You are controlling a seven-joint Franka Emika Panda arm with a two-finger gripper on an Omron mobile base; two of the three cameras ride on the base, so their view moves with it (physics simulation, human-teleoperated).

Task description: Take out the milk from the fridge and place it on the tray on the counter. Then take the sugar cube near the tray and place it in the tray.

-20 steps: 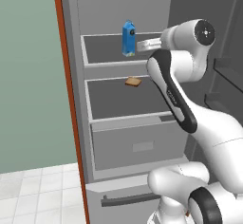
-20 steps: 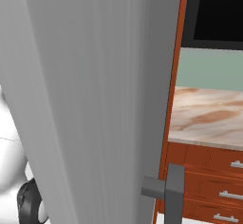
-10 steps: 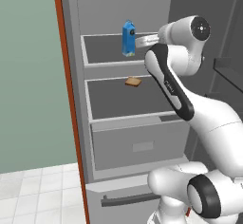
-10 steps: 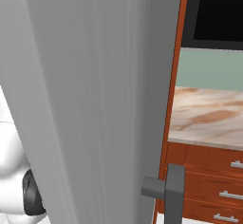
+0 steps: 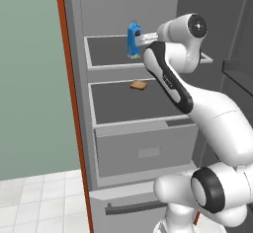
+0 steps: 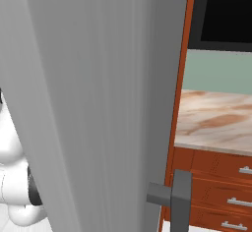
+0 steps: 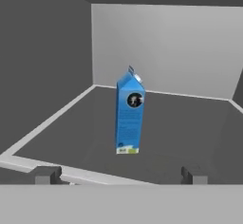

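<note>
The milk [image 5: 133,40] is a small blue carton standing upright on the top shelf of the open fridge [image 5: 104,66]. In the hand view the milk [image 7: 129,111] stands in the middle of that shelf, a short way beyond the shelf's front rim. My gripper [image 7: 119,174] is open, its two dark fingertips [image 7: 46,175] spread wide at the front rim with nothing between them. From the left base view the gripper [image 5: 141,39] overlaps the carton's right edge. The counter [image 6: 216,123] shows at the right. The tray and sugar cube are out of view.
A tan bread slice [image 5: 139,84] lies on the shelf below. The fridge door [image 6: 98,103] with its dark handle [image 6: 172,196] stands open close to the right base camera. Red-brown drawers [image 6: 221,177] sit under the counter. A drawer [image 5: 148,148] closes the fridge's lower part.
The arm has risen and reached further into the fridge, bringing the open gripper closer to the milk. The carton has not moved.
</note>
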